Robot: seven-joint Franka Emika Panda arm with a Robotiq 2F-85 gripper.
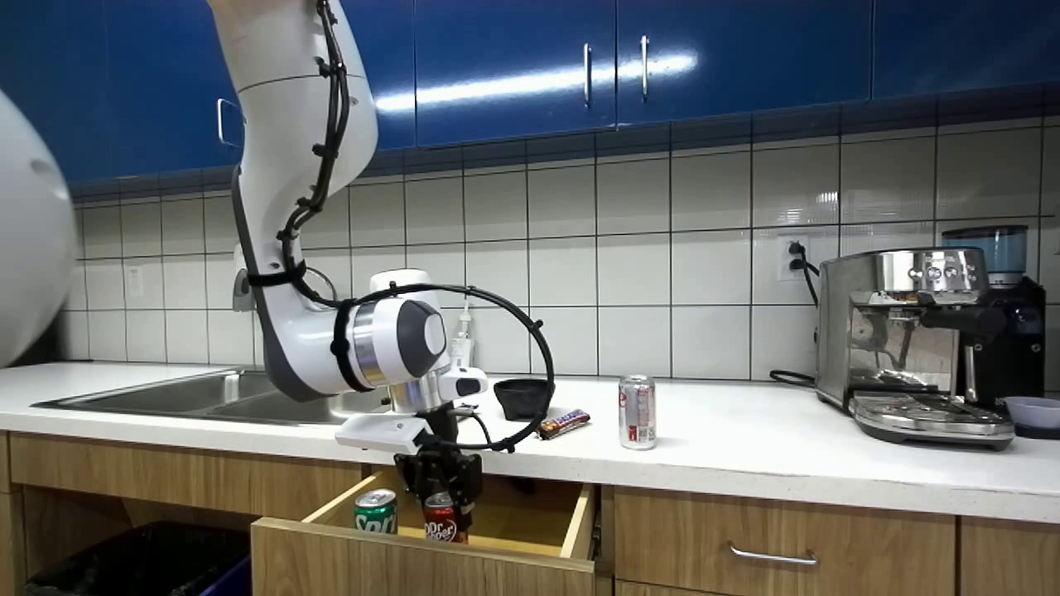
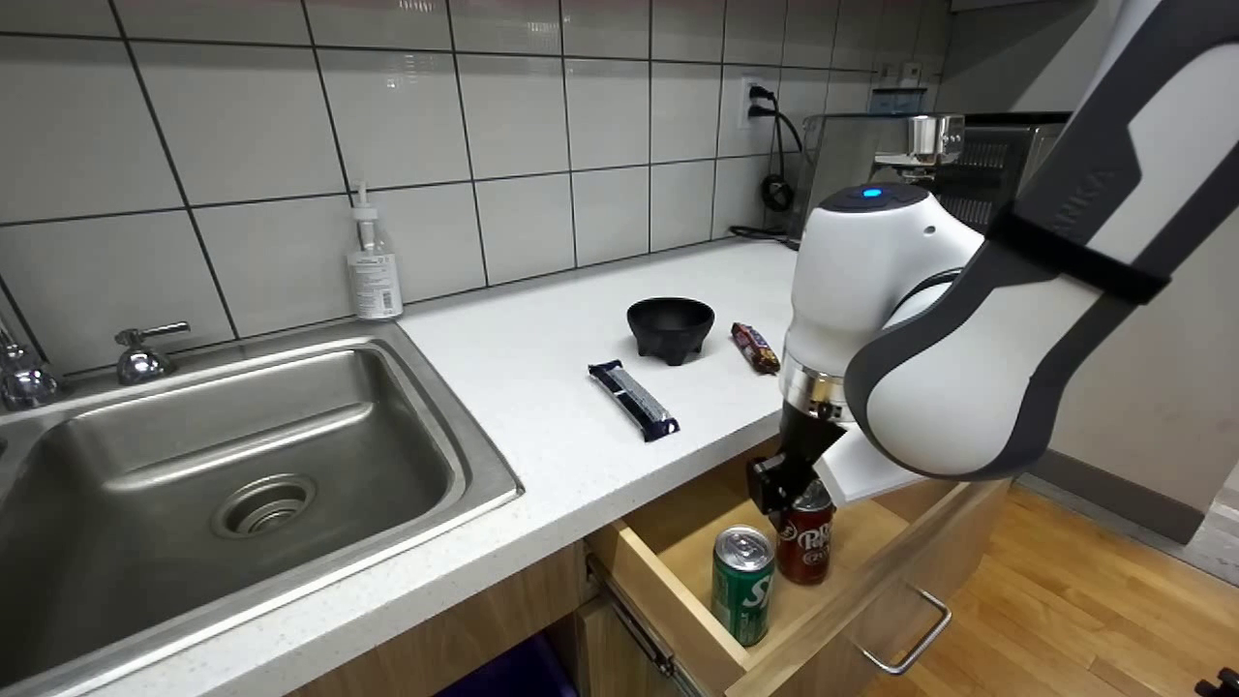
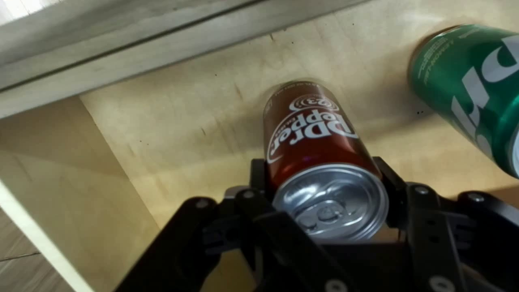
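Observation:
My gripper (image 3: 323, 174) reaches down into the open drawer (image 2: 668, 581), shut on a dark red Dr Pepper can (image 3: 308, 129). Its two fingers press the can's sides near the silver top. The Dr Pepper can (image 2: 805, 542) is upright, its base on or very close to the drawer floor; I cannot tell which. Beside it, apart, stands a green Sprite can (image 2: 743, 590), also seen in the wrist view at the right edge. In an exterior view the drawer front hides the lower parts of the Dr Pepper can (image 1: 440, 521) and the Sprite can (image 1: 376, 511).
The counter edge (image 1: 662, 476) overhangs the drawer's back. On the counter are a silver can (image 1: 637, 414), a black bowl (image 2: 670, 327), a dark wrapped bar (image 2: 634, 399) and a brown wrapped bar (image 2: 755, 348). A sink (image 2: 242, 436) and a coffee machine (image 1: 903, 331) stand farther off.

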